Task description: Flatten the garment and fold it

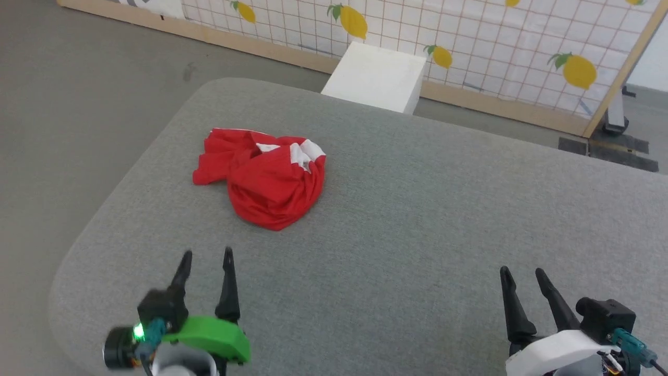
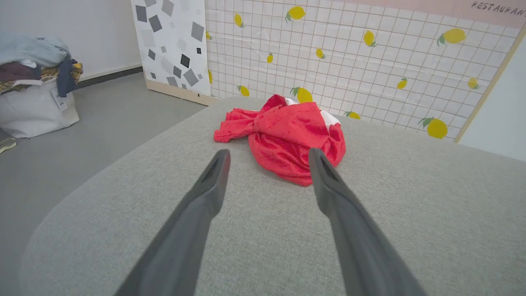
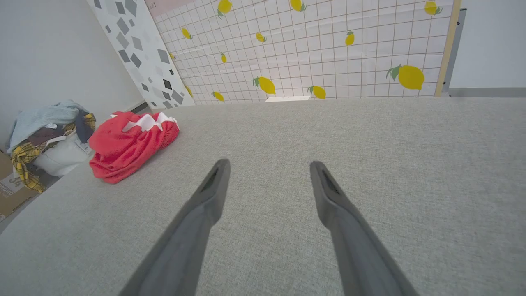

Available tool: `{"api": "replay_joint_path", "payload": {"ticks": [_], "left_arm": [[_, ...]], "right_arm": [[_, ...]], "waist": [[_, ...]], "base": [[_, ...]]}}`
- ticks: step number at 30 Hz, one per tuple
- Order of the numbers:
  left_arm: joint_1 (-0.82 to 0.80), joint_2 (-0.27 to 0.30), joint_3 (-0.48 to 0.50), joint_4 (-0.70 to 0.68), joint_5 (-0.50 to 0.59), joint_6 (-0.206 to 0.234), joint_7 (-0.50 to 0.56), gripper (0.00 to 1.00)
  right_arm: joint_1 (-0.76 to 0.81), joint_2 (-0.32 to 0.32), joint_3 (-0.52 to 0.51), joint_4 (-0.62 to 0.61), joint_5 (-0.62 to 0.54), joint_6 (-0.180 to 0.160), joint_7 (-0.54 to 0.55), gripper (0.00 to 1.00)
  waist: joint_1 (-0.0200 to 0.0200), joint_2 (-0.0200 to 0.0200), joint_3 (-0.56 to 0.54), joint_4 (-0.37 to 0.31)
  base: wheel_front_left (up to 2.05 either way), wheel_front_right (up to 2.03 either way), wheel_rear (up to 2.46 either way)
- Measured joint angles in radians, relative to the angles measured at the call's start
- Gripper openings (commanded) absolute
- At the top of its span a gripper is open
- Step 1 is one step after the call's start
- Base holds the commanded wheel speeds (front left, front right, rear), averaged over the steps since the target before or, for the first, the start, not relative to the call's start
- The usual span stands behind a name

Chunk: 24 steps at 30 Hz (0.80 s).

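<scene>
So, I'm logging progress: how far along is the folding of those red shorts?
Nothing looks done yet: the red shorts lie crumpled in a heap on the grey surface. Nothing is in hand: the left tool and the right tool are both open, short of the cloth. Left to do: grasp, spread flat, fold.

The garment (image 1: pixel 266 177) lies bunched, its inner folds hidden.

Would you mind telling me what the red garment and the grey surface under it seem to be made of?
The garment: thin, slightly shiny fabric, probably synthetic; it bunches in soft folds that catch light. The grey surface: matte woven cloth, upholstery-like, judging by its fine speckled weave and rounded corner.
</scene>
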Motion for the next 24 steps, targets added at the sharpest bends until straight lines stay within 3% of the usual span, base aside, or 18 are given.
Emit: {"api": "replay_joint_path", "payload": {"ticks": [6,11,16,24], "left_arm": [[-0.225,0.052,0.008,0.059,-0.013,-0.049,0.108,1.00],[-0.452,0.079,0.053,0.231,-0.102,-0.088,0.295,1.00],[-0.626,0.105,0.121,0.402,-0.196,-0.070,0.492,1.00],[-0.695,0.121,0.153,0.553,-0.235,-0.021,0.636,1.00]], "right_arm": [[-0.010,0.000,-0.023,-0.044,-0.035,0.000,0.030,1.00],[-0.035,0.000,-0.028,-0.097,-0.064,0.000,0.066,1.00],[-0.069,0.000,-0.037,-0.164,-0.101,0.000,0.107,1.00],[-0.070,0.000,-0.071,-0.225,-0.113,0.000,0.136,1.00]], "waist": [[0.0000,0.0000,0.041,-0.032],[-0.0001,0.0000,0.090,-0.062],[0.0000,0.0000,0.156,-0.106],[0.0000,0.0000,0.262,-0.186]], "base": [[0.00,0.00,0.00],[0.00,0.00,0.00],[0.00,0.00,0.00],[0.00,0.00,0.00]]}}
